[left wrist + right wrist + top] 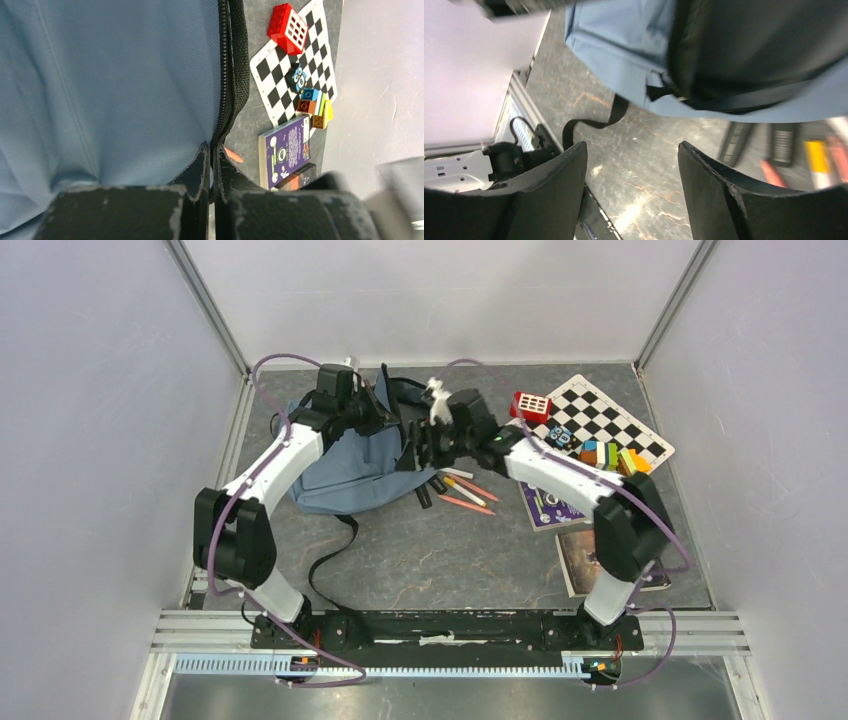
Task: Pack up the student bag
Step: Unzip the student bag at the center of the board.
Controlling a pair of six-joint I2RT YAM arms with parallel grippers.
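The student bag (345,465) is a blue-grey backpack lying at the left middle of the table, its black zippered opening facing right. My left gripper (385,410) is at the bag's zippered edge. In the left wrist view, the left gripper (212,152) is shut on the black zipper edge, with the bag's fabric (110,90) filling the left side. My right gripper (428,445) is at the bag's opening. In the right wrist view, the right gripper (631,150) is open and empty above bare table, with the bag (624,45) beyond the fingertips.
Pens and markers (462,490) lie just right of the bag. A purple book (550,505) and a second book (585,560) lie at the right. A checkerboard (600,420) holds a red brick (530,406) and coloured bricks (612,455). A black strap (330,560) trails toward the near edge.
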